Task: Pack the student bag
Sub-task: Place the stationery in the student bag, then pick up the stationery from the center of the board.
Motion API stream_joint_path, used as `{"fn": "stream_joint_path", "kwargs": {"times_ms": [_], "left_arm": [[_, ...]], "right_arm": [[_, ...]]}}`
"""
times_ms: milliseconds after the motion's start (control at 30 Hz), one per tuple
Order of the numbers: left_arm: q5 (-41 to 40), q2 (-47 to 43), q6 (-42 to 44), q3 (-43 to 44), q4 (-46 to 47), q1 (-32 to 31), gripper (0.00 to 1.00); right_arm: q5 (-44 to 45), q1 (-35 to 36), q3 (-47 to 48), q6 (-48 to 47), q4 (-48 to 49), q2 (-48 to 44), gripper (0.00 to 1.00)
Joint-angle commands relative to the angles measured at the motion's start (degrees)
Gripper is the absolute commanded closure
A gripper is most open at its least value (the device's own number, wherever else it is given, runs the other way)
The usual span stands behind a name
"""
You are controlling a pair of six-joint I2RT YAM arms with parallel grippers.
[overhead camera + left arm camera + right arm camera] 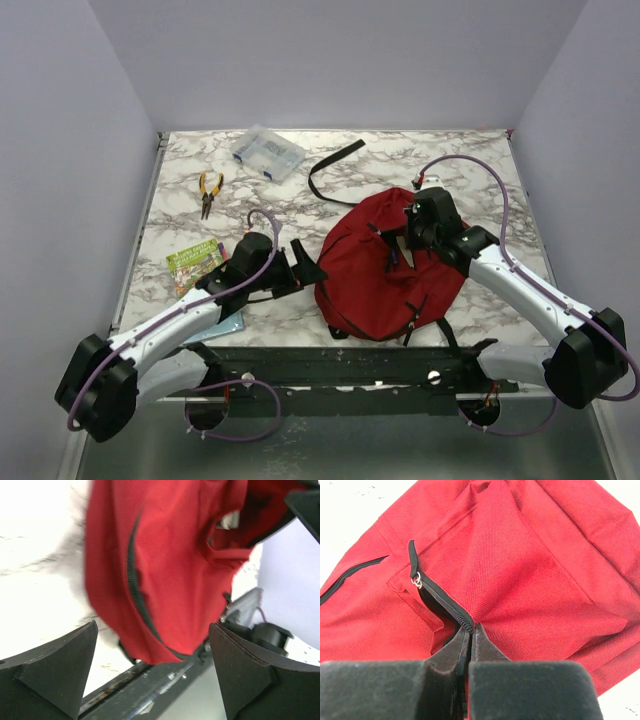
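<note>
Right fingers [487, 652] clench the bag [375, 285] at centre, seemingly by its zip [445, 605]. Left fingers [55, 665] stand released beside it.

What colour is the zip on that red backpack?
Black; the student bag's zip shows best in the right wrist view.

Student bag [530, 580] of matt woven cloth

The bag [165, 555] is blurred in the left wrist view and cut off at its top edge. The left arm [165, 335] hides most of a bluish flat thing [224, 327]. The box [267, 153] has contents too small to tell.
</note>
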Motion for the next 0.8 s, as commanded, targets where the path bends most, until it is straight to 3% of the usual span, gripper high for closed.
{"fn": "stream_joint_path", "kwargs": {"times_ms": [0, 67, 267, 367, 767], "left_arm": [[-17.0, -7.8, 16.8, 6.0, -22.1, 3.0, 0.02], [-18.0, -6.6, 23.7, 11.0, -28.1, 5.6, 0.02], [-17.5, 5.5, 33.2, 28.4, -43.3, 13.4, 0.02], [-14.4, 10.6, 40.5, 34.5, -45.4, 16.5, 0.02], [-22.0, 39.2, 51.2, 47.6, -50.6, 19.1, 0.04]], "right_arm": [[-0.7, 0.3, -0.3, 0.3, 2.1, -0.9, 1.00], [-0.7, 0.3, -0.3, 0.4, 2.0, -0.9, 0.99], [-3.5, 0.3, -0.1, -0.1, 2.5, -0.2, 0.99], [-1.5, 0.3, 0.7, 0.3, 0.8, 0.0, 0.99], [-2.2, 0.3, -0.3, -0.1, 1.9, -1.6, 0.99]]}}
